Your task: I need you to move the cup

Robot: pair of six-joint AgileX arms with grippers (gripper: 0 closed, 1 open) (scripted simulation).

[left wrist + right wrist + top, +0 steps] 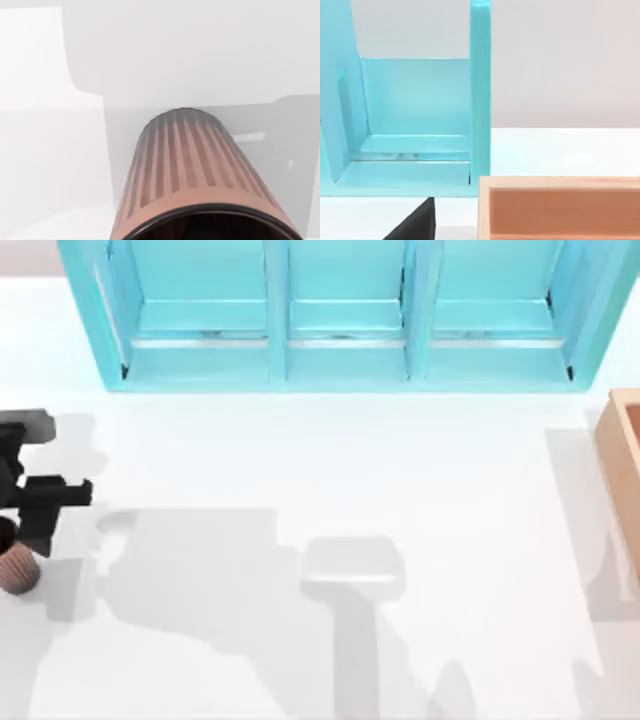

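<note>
Along the far edge of the white bench (300, 460), a big blue shelf (345, 315) with three open boxes is standing, smooth and shiny. Just inside the right edge, a flat-sided orange-tan box (625, 465) is sitting. At the left edge, the left claw (12, 540) is reaching down by the cup (18, 570). I cannot tell if it is grasping the cup or released. The cup is small, round, reddish-brown and ribbed, with a dark inside. The move looks barely started; carrying it somewhere is left.
</note>
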